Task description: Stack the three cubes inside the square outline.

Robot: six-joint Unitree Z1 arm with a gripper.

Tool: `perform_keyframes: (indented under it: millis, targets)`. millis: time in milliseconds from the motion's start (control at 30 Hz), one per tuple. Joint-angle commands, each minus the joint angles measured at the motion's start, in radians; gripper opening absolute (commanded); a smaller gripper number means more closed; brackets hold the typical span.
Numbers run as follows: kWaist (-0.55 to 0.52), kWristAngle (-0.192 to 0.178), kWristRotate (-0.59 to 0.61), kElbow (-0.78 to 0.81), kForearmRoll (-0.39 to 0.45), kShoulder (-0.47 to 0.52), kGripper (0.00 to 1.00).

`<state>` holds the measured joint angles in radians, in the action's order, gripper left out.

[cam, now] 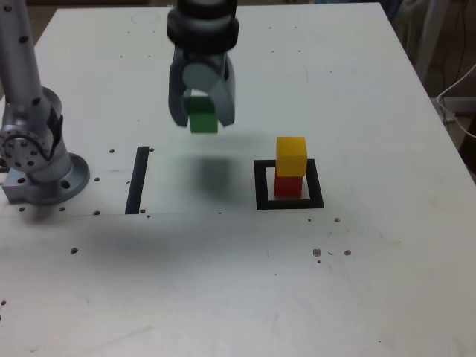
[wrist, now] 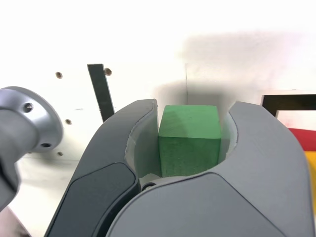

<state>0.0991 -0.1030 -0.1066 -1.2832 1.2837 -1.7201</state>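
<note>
My gripper [cam: 201, 119] is shut on the green cube [cam: 202, 116], which hangs above the table with its shadow beneath. Up close in the wrist view, the green cube [wrist: 189, 139] sits clamped between the two grey fingers [wrist: 143, 143]. To the exterior view's right, the yellow cube [cam: 291, 155] rests on the red cube [cam: 288, 185] inside the black square outline [cam: 289, 203]. A corner of that outline [wrist: 289, 102] and slivers of the red cube [wrist: 305, 138] and yellow cube [wrist: 311, 170] show at the wrist view's edge.
The arm's grey base [cam: 41, 160] stands at the exterior view's left. A straight black strip [cam: 137, 180] lies between the base and the square. Small screw holes [cam: 327, 253] dot the white table. Cables hang off the far right edge.
</note>
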Motion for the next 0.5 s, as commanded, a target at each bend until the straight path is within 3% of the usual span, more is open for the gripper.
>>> perform_keyframes:
  millis: [0, 233, 467]
  targets:
    - [0.005, 0.002, -0.007, -0.177, 0.165, 0.003, 0.26]
    - [-0.007, 0.043, -0.005, -0.343, 0.238, -0.034, 0.26]
    - [-0.054, 0.053, 0.0, -0.495, 0.291, -0.105, 0.26]
